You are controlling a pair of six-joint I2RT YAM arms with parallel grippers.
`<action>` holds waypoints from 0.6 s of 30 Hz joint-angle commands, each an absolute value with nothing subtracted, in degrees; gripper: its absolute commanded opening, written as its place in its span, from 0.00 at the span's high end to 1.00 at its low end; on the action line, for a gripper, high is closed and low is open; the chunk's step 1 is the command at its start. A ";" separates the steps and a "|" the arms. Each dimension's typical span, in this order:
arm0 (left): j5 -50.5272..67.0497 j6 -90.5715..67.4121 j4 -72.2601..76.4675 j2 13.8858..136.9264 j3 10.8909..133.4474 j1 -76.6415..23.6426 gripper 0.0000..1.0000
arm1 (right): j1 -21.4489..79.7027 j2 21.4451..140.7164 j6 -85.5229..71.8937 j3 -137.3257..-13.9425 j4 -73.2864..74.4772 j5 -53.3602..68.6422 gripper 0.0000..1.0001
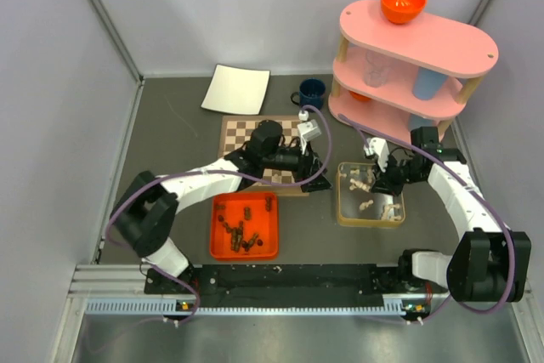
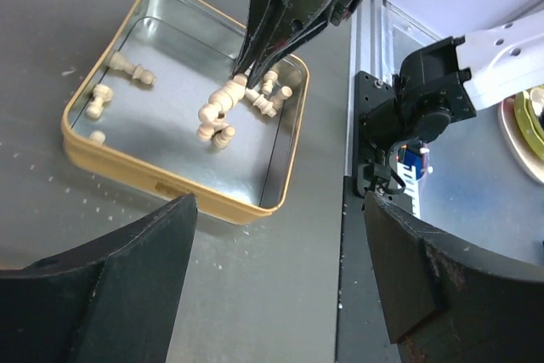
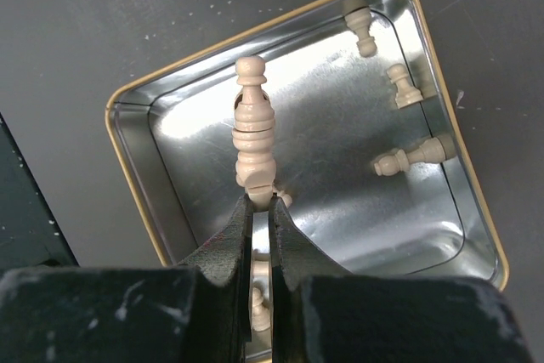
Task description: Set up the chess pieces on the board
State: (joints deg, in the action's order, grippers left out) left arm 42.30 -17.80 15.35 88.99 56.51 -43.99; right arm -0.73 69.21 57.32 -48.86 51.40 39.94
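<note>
The board [image 1: 240, 133] lies at the table's middle, mostly hidden under my left arm. Off the board's right edge my left gripper [image 1: 316, 174] [image 2: 280, 210] hangs open over bare grey table, nothing between its fingers. Pale chess pieces [image 1: 367, 204] lie in a gold-rimmed tin [image 1: 343, 210] [image 2: 161, 184] [image 3: 127, 150] to the right. Above that tin my right gripper [image 1: 380, 180] [image 3: 257, 201] [image 2: 242, 74] is shut on the base of one pale piece [image 3: 254, 129], which sticks straight out past the fingertips. Dark chess pieces [image 1: 240, 231] lie in a red tray [image 1: 218, 227].
A white sheet [image 1: 236, 89] and a blue mug [image 1: 311, 92] sit behind the board. A pink three-tier shelf [image 1: 416, 40] with an orange bowl [image 1: 402, 2] on top stands at the back right. A metal rail [image 1: 255, 291] runs along the near edge.
</note>
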 commanded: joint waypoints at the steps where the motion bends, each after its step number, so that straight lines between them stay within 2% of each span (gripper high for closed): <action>1: 51.58 -17.29 28.37 95.96 61.78 -44.47 0.18 | -0.35 67.24 58.80 -51.50 53.87 44.21 1.00; 8: 54.75 -30.05 46.65 108.53 67.57 -45.09 0.24 | -0.35 66.62 59.50 -51.68 54.84 45.88 1.00; 18: 55.20 -29.80 41.85 116.98 73.74 -47.63 0.47 | -0.35 66.53 59.68 -52.12 55.46 46.32 1.00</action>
State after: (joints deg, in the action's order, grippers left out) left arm 53.69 -30.92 40.88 115.96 70.81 -46.65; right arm -0.54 67.99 58.48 -48.90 54.72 43.86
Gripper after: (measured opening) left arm 0.566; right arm 0.027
